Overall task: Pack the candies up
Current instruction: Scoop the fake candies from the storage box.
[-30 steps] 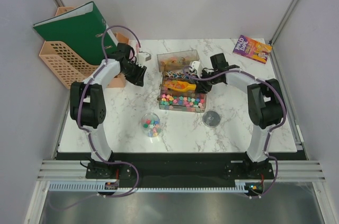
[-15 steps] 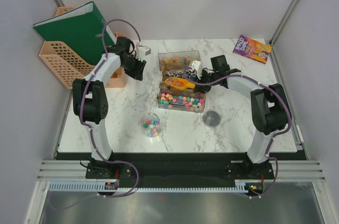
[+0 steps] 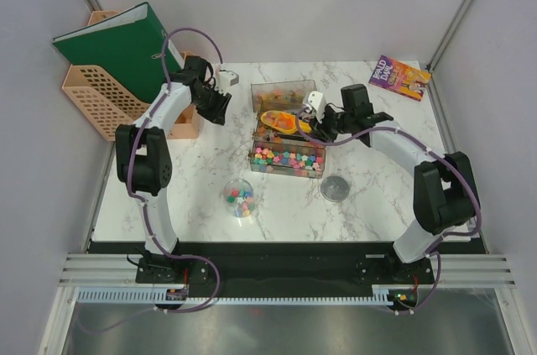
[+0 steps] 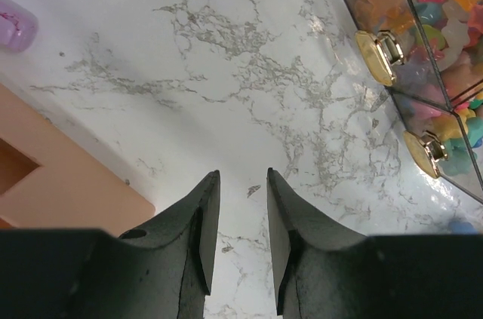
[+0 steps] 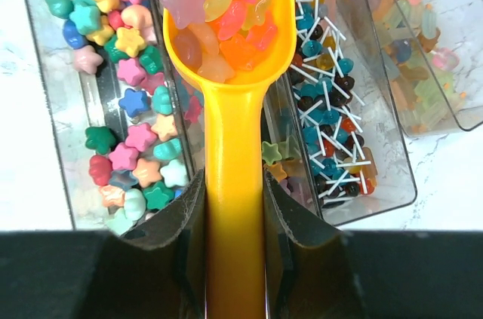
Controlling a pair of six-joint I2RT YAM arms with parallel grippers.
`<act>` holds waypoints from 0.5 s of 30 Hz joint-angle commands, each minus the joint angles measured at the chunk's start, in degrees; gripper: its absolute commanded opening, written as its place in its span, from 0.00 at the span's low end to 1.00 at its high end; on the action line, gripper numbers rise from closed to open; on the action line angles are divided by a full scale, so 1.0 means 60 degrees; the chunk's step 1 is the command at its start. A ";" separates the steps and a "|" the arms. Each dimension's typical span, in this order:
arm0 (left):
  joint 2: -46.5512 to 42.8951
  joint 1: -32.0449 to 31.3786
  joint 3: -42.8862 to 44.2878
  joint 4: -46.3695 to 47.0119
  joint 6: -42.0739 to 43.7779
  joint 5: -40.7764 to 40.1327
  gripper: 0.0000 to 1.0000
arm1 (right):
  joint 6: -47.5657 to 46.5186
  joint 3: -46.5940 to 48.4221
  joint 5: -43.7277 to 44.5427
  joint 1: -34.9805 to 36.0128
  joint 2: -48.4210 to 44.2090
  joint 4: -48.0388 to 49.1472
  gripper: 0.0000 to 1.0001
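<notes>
candies [image 5: 226,25]: a full load sits in the scoop [image 5: 230,130], mixed stars and jelly pieces, heaped but inside the rim. the rest are in the box [image 3: 254,133] at centre of the top view, stars in its lower compartment. a small batch already lies in the cup [image 3: 240,198], lower left of the box.

right gripper [image 5: 232,183] is clamped on the scoop handle, both fingers flush against it. left gripper [image 4: 242,176] has its fingers partly apart with nothing between them, only bare table [image 4: 226,70] underneath.

change over the last second: the scoop has come up out of the star compartment and shifted toward the top of the box. its bowl now looks roughly level and clear of the candy bed. the right arm has swung out toward the right of the frame. the left arm has barely moved.

my read: scooping is done and transfer is next. the cup is well apart from the scoop, so i have a long carry toward lower left across the box. with a heaped load, any wrist roll spills. lid [image 3: 334,188] lies right of the cup, not yet on, so packing is only part way.
</notes>
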 commanded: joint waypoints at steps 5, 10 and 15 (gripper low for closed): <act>-0.0105 0.0086 0.0831 0.0487 -0.0200 -0.1227 0.40 | -0.0979 -0.0485 -0.0519 0.0277 -0.1962 -0.0034 0.00; -0.0163 0.0086 0.1183 0.0662 -0.0523 -0.1917 0.50 | -0.1907 -0.0500 -0.0636 0.0629 -0.2870 -0.1530 0.00; -0.0324 0.0086 0.1155 0.0795 -0.1021 -0.1932 1.00 | -0.2536 -0.0617 -0.0344 0.1448 -0.3545 -0.2528 0.00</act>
